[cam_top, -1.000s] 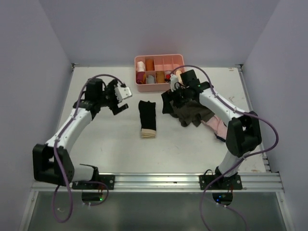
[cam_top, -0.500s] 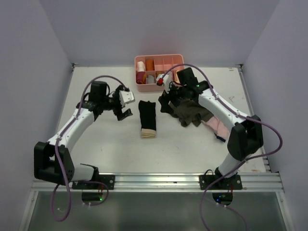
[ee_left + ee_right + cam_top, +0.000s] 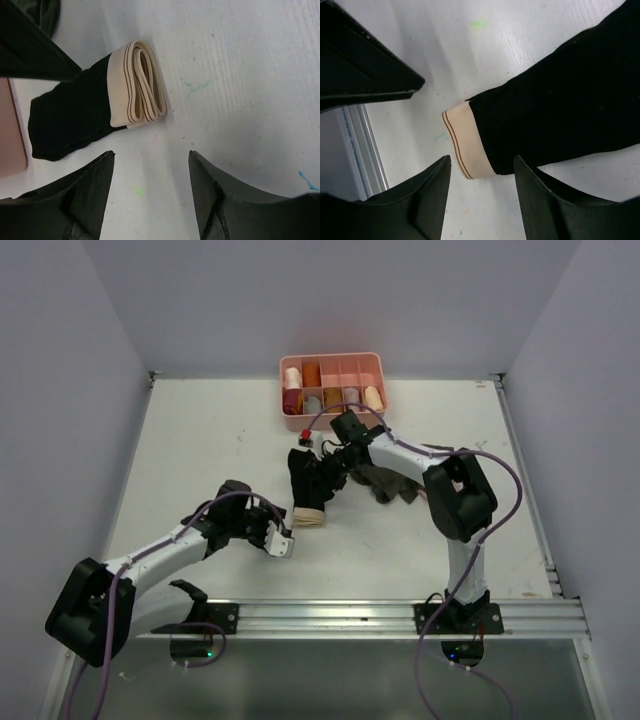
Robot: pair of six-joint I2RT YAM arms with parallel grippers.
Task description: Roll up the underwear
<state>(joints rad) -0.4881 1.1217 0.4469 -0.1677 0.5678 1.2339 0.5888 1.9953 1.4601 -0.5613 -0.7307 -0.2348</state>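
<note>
Underwear lies as a folded strip on the bench, likely soft, light and floppy. The left gripper, spread and empty, sits beside the firmer-looking waistband, probably the best hold. The right gripper hovers spread above it.

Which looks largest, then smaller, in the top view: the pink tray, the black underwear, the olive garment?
1. Pink tray, largest.
2-3. Olive garment and underwear: too close to rank; the right arm hides part of the garment.

Small black underwear, folded into a narrow flat strip, lying on the table near its centre, long axis running 12 to 6 o'clock, beige striped waistband stacked in layers at the 6 o'clock end, not yet rolled
</note>
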